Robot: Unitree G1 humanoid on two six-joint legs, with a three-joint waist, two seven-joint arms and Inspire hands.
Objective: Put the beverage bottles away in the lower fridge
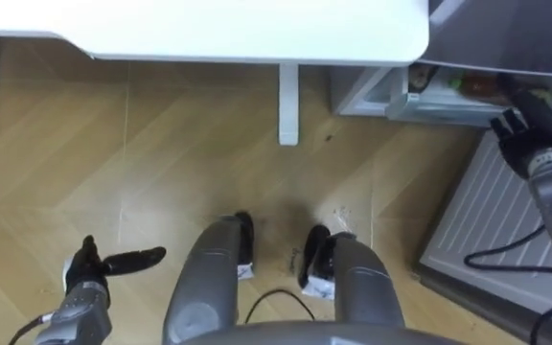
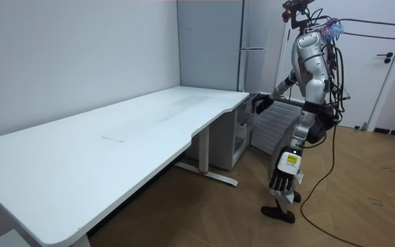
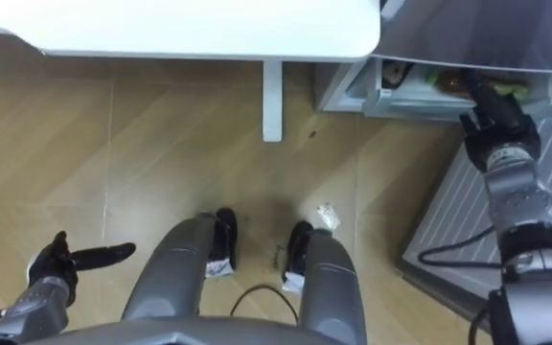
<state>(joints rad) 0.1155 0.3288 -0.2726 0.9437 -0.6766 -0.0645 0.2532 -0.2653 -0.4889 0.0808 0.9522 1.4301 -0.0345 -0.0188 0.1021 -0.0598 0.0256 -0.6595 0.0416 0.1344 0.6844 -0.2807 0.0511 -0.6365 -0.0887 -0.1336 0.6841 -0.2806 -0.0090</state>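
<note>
Lower fridge stands open, right robot hand stretched into it, grip open; left robot hand hangs straight-fingered.

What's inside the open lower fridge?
A shelf with a few coloured items shows in the fridge, where the right hand reaches. I cannot tell what they are; anything deeper is covered by the fridge's top.

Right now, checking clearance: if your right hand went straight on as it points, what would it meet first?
The right hand would likely meet the fridge shelf first; depth is unclear.
</note>
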